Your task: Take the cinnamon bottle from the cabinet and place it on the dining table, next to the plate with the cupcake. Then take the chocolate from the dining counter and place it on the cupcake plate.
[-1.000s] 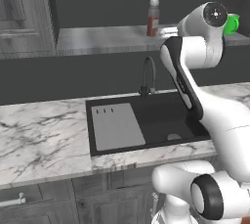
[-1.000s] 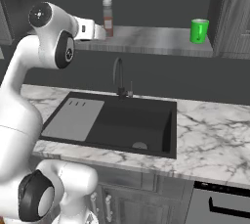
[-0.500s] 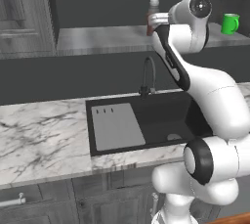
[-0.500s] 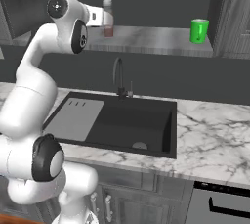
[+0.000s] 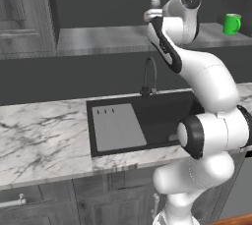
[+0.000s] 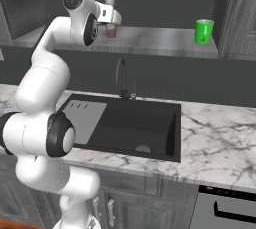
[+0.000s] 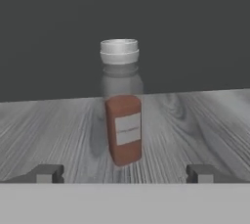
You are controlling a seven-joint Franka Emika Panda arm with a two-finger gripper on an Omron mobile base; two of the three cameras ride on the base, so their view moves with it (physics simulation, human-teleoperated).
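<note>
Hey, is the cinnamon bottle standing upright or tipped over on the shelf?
Upright: the cinnamon bottle stands on its base on the shelf board, cap on top.

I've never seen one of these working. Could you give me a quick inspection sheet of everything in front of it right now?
Surface: pale grey shelf board inside the cabinet; below it a marble counter with a black sink and a faucet.
Job's things: cinnamon bottle upright on the shelf, not yet held; label facing the hand camera.
Clutter: green mug on the same shelf, well apart from the bottle.
Claw: claw open, level with the bottle's upper part, a tip on each side, short of touching it.
Cables: nothing seen.
Surroundings: dark cabinet back wall, grey wood-grain doors, drawers under the counter.
</note>
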